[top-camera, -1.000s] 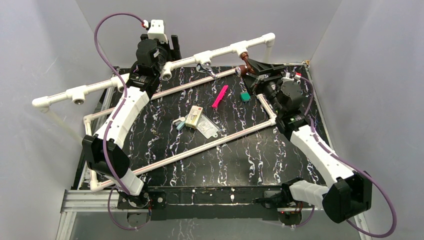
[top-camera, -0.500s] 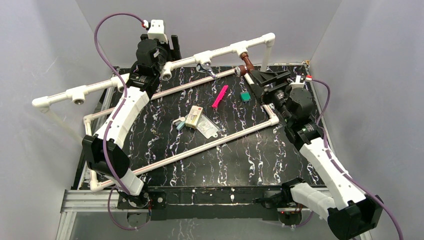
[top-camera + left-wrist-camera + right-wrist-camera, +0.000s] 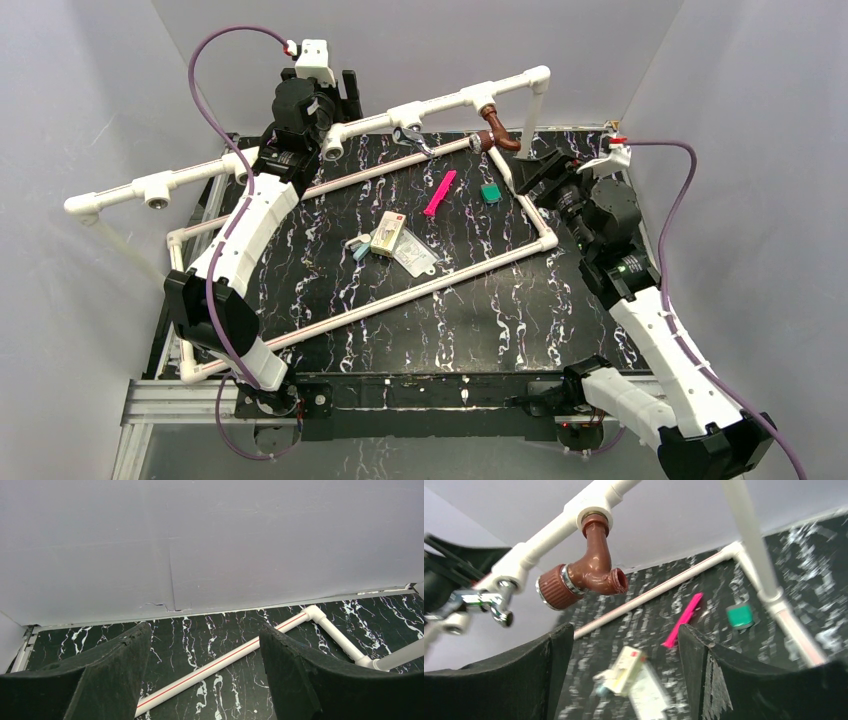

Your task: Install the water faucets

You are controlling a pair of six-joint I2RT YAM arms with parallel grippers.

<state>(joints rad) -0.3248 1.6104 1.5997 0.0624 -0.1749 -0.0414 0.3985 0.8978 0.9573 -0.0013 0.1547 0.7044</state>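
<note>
Jaws of the right arm stand apart, near the reddish-brown faucet (image 3: 594, 575).

White arm shells (image 3: 240, 230), chunky black joints (image 3: 205, 305), looping purple cables (image 3: 240, 29), white wrist-camera mounts (image 3: 318, 60)

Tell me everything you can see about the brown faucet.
The brown faucet is a small, glossy reddish-brown tap, plastic by its look, shaped like an elbow. Its stem goes up into a white pipe tee on the raised rail, so it hangs from there. A ribbed round knob with a silvery ring sits at one end; the open spout points the other way. The right gripper, open, is close but apart from it.
</note>
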